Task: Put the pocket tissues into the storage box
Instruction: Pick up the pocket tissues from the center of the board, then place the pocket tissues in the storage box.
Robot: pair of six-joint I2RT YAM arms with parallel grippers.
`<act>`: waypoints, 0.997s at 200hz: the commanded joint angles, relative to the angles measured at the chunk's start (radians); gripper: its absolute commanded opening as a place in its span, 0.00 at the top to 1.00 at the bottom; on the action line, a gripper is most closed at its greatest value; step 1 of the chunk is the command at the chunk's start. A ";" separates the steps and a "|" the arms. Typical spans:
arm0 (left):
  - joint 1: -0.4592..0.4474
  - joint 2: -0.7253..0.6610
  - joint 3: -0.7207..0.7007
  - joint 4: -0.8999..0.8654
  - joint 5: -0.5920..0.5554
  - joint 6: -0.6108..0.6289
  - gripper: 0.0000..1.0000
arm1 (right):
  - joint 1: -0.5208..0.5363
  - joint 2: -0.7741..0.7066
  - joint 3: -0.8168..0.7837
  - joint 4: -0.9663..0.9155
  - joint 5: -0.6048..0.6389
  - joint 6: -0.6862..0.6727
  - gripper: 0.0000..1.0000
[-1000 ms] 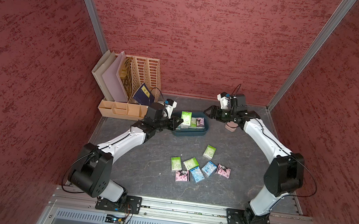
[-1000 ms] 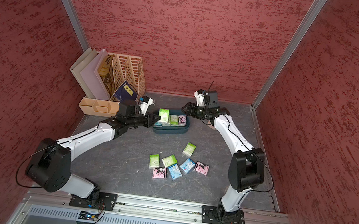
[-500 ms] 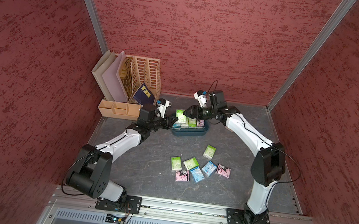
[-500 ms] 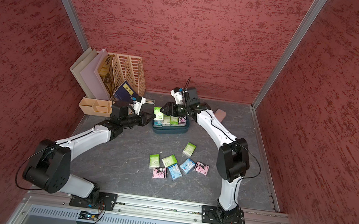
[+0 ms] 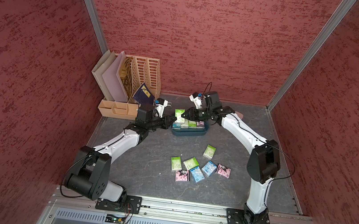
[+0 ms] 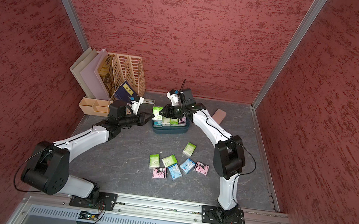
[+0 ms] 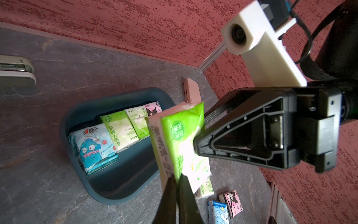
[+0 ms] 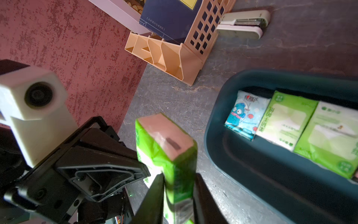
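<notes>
A green-and-white packet of pocket tissues hangs upright just above the left end of the dark teal storage box. My left gripper is shut on the packet's lower edge. From the opposite side my right gripper is shut on the same packet, one finger against each flat face. Inside the box lie a light blue packet, two green ones and a pink one. Several more packets lie loose on the table.
A beige slotted file organizer with folders stands at the back left, close behind my left arm. A stapler lies beside the organizer. A plain pink case lies at the back right of the box.
My right arm has swung left from the back right, across the box, to the packet. Its jaws have closed on it. The left gripper has kept its hold and shifted slightly left.
</notes>
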 commanded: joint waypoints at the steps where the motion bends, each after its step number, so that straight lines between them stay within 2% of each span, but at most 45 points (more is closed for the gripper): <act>1: 0.006 -0.023 -0.010 0.014 0.040 0.005 1.00 | 0.007 0.011 0.026 0.033 -0.020 0.014 0.96; 4: 0.006 -0.023 -0.008 0.012 0.042 0.006 1.00 | 0.007 0.012 0.026 0.033 -0.019 0.014 1.00; 12: 0.008 -0.021 -0.005 0.004 0.042 0.009 1.00 | 0.008 0.010 0.026 0.030 -0.017 0.014 1.00; 18: 0.008 -0.020 -0.003 0.001 0.042 0.011 0.90 | 0.008 0.009 0.025 0.028 -0.012 0.015 1.00; 22: 0.009 -0.020 -0.002 -0.002 0.041 0.011 0.72 | 0.007 0.009 0.026 0.027 -0.007 0.015 1.00; 27: 0.010 -0.018 0.000 -0.007 0.040 0.009 0.37 | 0.007 0.010 0.025 0.027 -0.004 0.017 1.00; 32: 0.011 -0.016 0.003 -0.013 0.035 0.010 0.07 | 0.008 0.010 0.026 0.028 -0.001 0.018 1.00; 34: 0.011 -0.018 0.004 -0.015 0.034 0.011 0.01 | 0.008 0.009 0.026 0.028 0.000 0.019 1.00; 36: 0.012 -0.017 0.005 -0.019 0.031 0.011 0.00 | 0.008 0.009 0.026 0.027 0.002 0.020 1.00; 65: 0.018 -0.033 -0.003 -0.037 -0.048 0.007 0.00 | 0.005 0.028 0.045 -0.003 0.051 0.005 1.00; 98: 0.039 -0.059 -0.009 -0.071 -0.136 0.006 0.00 | -0.016 0.119 0.150 -0.109 0.084 -0.012 1.00; 125: 0.057 -0.058 -0.003 -0.090 -0.137 0.006 0.00 | -0.036 0.220 0.242 -0.177 0.090 -0.008 1.00; 199: 0.067 -0.052 0.006 -0.110 -0.130 0.008 0.00 | -0.046 0.422 0.413 -0.183 0.043 0.024 1.00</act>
